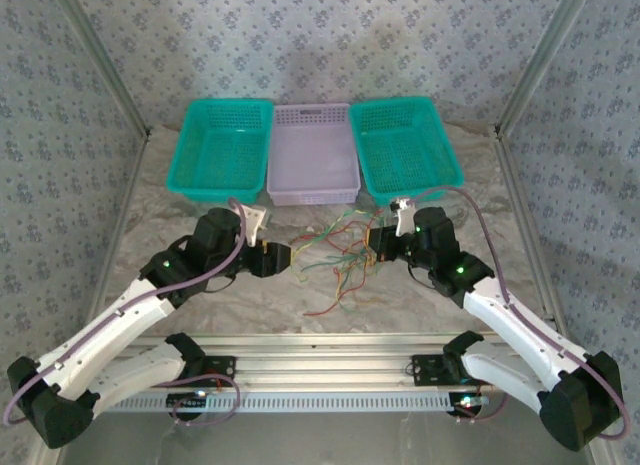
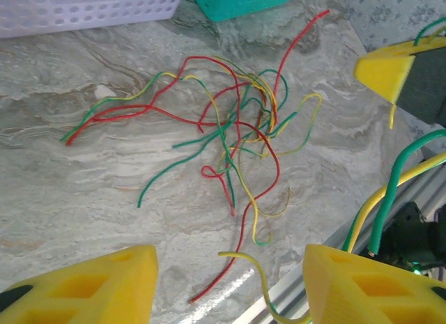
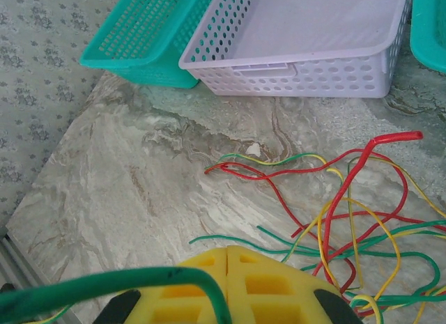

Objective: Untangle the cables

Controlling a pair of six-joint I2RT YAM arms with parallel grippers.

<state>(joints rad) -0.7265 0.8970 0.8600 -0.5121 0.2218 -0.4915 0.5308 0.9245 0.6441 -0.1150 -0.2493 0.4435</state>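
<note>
The cables (image 1: 340,250), thin red, green and yellow wires, lie tangled on the marble tabletop between my two grippers. In the left wrist view the tangle (image 2: 237,136) spreads ahead of my left gripper (image 2: 230,289), which is open, with one loose yellow wire end (image 2: 244,258) curling between its fingers (image 2: 90,286). In the top view this gripper (image 1: 285,257) sits just left of the tangle. My right gripper (image 3: 228,268) is shut beside the wires (image 3: 348,219). A green wire (image 3: 104,286) arcs over its fingers close to the camera; I cannot tell whether it is pinched.
Three baskets stand in a row at the back: a teal one (image 1: 222,180), a lavender one (image 1: 313,190) and another teal one (image 1: 405,185). An aluminium rail (image 1: 320,350) runs along the near table edge. Patterned walls enclose the sides.
</note>
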